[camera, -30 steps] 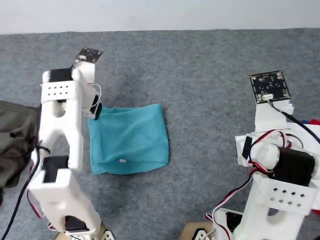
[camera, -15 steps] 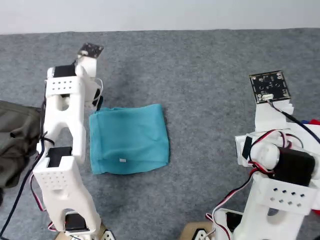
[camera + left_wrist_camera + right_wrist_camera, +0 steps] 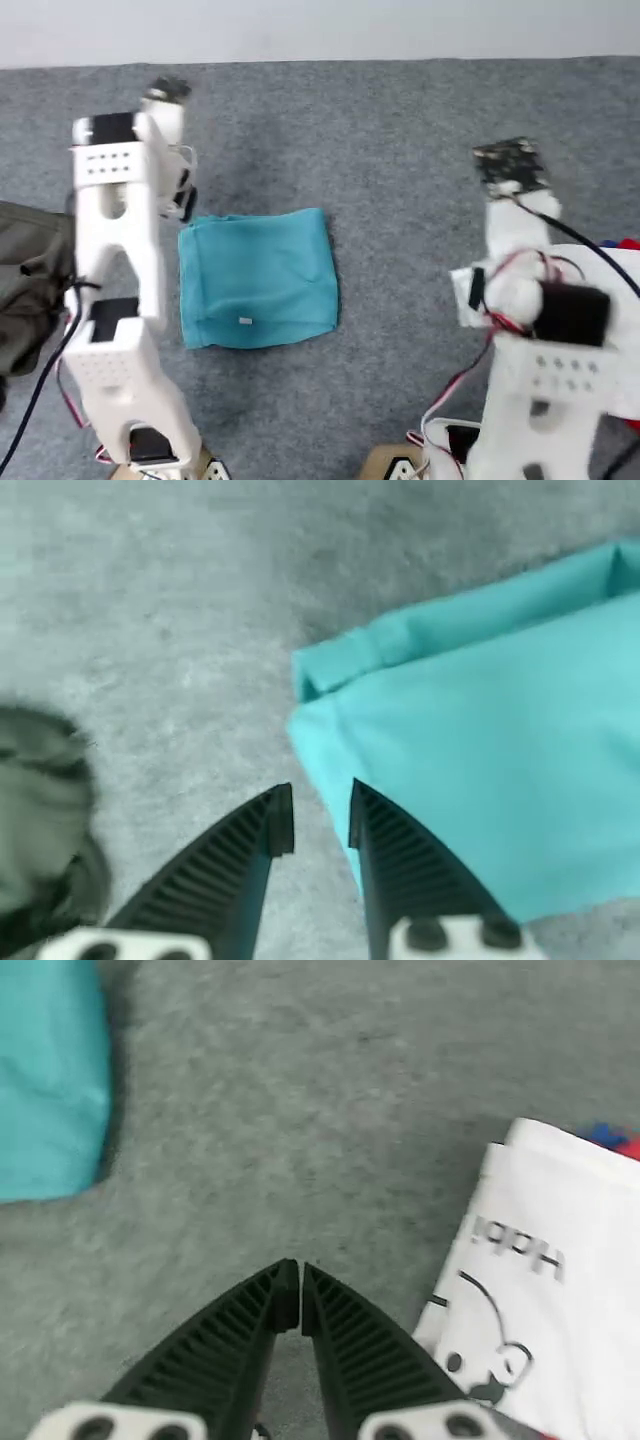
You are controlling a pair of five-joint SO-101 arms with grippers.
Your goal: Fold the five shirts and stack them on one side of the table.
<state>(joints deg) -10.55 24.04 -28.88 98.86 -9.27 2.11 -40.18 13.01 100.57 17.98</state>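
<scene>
Teal shirt (image 3: pixel 258 278) lies folded into a rough square on the grey worktop (image 3: pixel 400 150), between the two arms and much nearer the left one. A small pale tag (image 3: pixel 245 320) sits near the shirt's edge toward the arms' bases.

The left gripper (image 3: pixel 320 820) hangs over the corner of the shirt on its own arm's side. Its fingers are spread a little, with a narrow gap and nothing between them. One fingertip (image 3: pixel 365 810) is over the teal cloth; the other is over bare grey surface just off the edge. Whether the tips touch the cloth cannot be told. A doubled hem (image 3: pixel 440 630) runs along the shirt's edge just ahead of this gripper. On the gripper's other side, away from the teal shirt, a dark olive shirt (image 3: pixel 30 285) lies bunched at the worktop's edge, beside the left arm and apart from the teal one.

The right gripper (image 3: pixel 300 1295) is over bare worktop with its fingers pressed together, tips meeting, holding nothing. Near one side of it lies a white shirt (image 3: pixel 565 1280) with dark print, flat on the surface, with a bit of red and blue showing at its far corner. The teal shirt is well apart from this gripper on the opposite side, with grey surface between them.
</scene>
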